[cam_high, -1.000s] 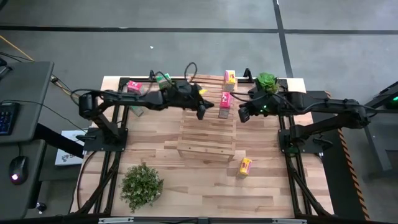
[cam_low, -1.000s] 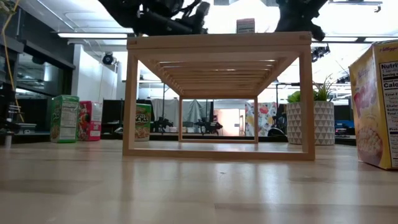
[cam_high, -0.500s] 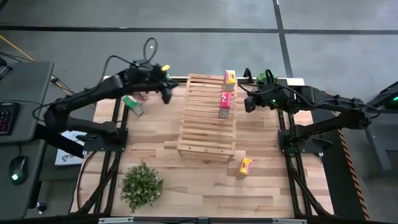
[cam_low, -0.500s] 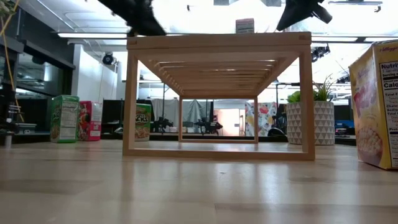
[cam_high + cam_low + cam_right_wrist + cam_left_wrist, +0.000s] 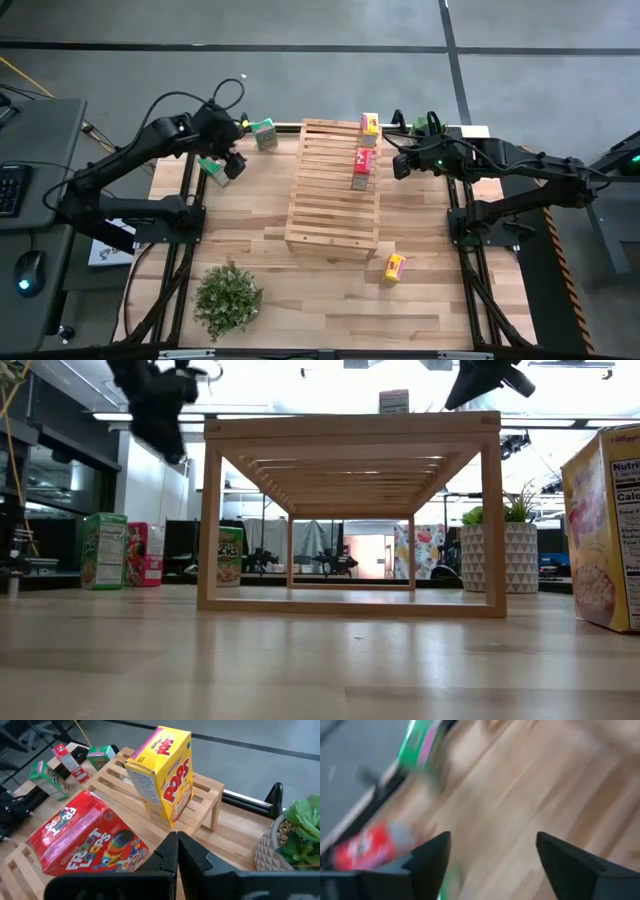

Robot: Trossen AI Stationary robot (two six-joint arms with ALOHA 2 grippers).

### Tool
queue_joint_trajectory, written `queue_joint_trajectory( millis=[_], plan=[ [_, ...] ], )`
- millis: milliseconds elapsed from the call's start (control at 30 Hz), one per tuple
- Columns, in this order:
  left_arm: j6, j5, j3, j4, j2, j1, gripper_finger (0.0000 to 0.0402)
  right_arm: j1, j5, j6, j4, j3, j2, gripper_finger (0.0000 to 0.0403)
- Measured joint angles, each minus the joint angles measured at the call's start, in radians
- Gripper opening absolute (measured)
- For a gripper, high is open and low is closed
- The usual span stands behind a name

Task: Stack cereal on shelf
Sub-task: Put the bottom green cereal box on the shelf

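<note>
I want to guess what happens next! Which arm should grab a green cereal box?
Probably the left. Its open gripper hovers by the green cereal box; the shut right gripper waits across the shelf.

Light-wood slatted shelf [image 5: 333, 190] carries one yellow box [image 5: 162, 775] with red lettering and one red box [image 5: 87, 842] with rainbow print; beside it, green boxes [image 5: 264, 133].

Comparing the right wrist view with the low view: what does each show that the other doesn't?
Only the right wrist view shows the yellow box standing upright on the shelf, beside the red box, also upright, with the right gripper shut in front of them. Only the low view shows the open space under the shelf and a second yellow box standing on the table. Both show the shelf's slatted top.
</note>
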Motion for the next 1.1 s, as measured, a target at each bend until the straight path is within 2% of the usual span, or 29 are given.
queue_joint_trajectory(
  millis=[133, 333, 567, 733, 833, 1100],
  plan=[
    [-0.171, -0.066, 0.0, -0.121, 0.058, 0.048, 0.0326, 0.0, 0.0, 0.0, -0.001, 0.0, 0.0, 0.0],
    [-0.494, -0.077, -0.001, -0.152, 0.063, 0.069, 0.0329, 0.0, 0.0, 0.0, -0.003, 0.0, 0.0, 0.0],
    [-0.903, -0.348, -0.049, -0.161, -0.081, -0.029, 0.0329, 0.0, 0.0, 0.0, -0.009, 0.0, 0.0, 0.0],
    [-1.159, -0.464, -0.165, -0.151, -0.184, -0.101, 0.0329, 0.0, 0.001, -0.018, -0.01, 0.0, 0.0, 0.0],
    [-1.261, -0.479, -0.248, -0.123, -0.213, -0.115, 0.0329, 0.0, 0.001, -0.019, -0.01, -0.001, 0.0, 0.0],
    [-1.409, -0.524, -0.403, 0.081, -0.213, -0.076, 0.033, 0.0, 0.0, -0.019, -0.01, -0.001, 0.0, 0.0]
  ],
)
